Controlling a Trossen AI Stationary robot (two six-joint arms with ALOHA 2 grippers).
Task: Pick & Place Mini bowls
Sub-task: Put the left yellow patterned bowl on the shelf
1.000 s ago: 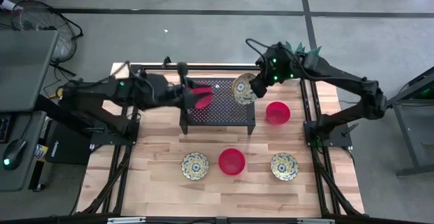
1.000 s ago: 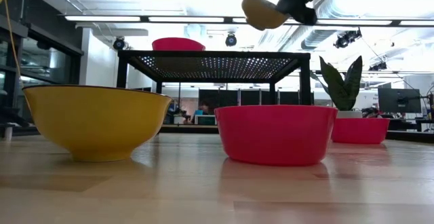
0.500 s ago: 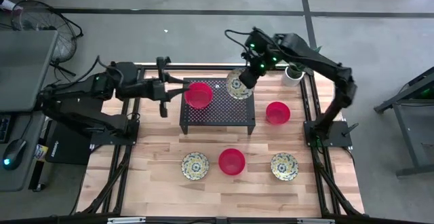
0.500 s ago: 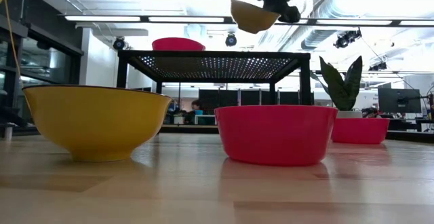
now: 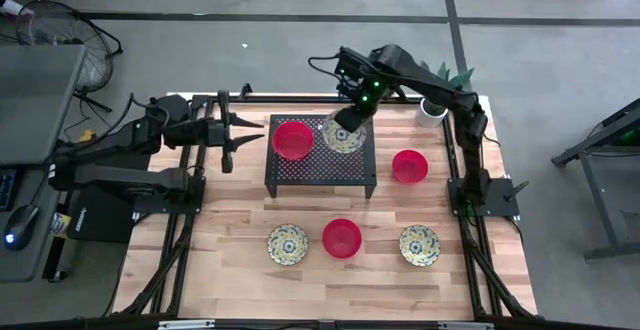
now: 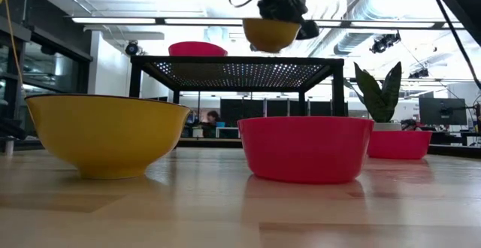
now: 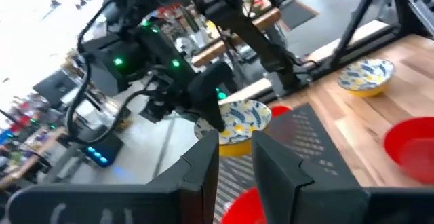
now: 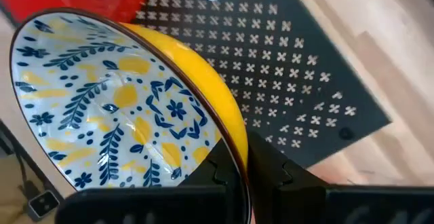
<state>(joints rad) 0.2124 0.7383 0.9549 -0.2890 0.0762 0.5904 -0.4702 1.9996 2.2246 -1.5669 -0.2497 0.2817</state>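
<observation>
My right gripper (image 5: 352, 120) is shut on a cream-yellow mini bowl with a blue floral inside (image 5: 345, 136), just above the right half of the black perforated stand (image 5: 320, 165). A red mini bowl (image 5: 292, 140) sits on its base on the stand's left half. My left gripper (image 5: 255, 130) hangs open left of the stand, level, with nothing between its fingers (image 7: 203, 166). On the table stand another red bowl (image 5: 408, 165) right of the stand and, in a near row, a patterned bowl (image 5: 287, 243), a red one (image 5: 342, 238) and a patterned one (image 5: 419, 244). My right gripper pinches the patterned bowl's rim (image 8: 237, 149), one finger inside the bowl and one on its yellow outer wall. The fingers come from above, slanting down from the far side. The bowl (image 6: 270, 34) hangs nearly level, mouth up, clear of the stand's top.
A small white pot with a green plant (image 5: 432, 110) stands at the table's far right corner. The stand's legs and the black frame rails (image 5: 455, 170) along both table sides limit room. Bare wood lies between the stand and the near row.
My right gripper has carried the patterned bowl toward the table's left, from the stand's right edge to above it, and tipped downward; the bowl has turned from steeply tilted to nearly level. My left gripper has drawn back toward the left edge, away from the red bowl on the stand.
</observation>
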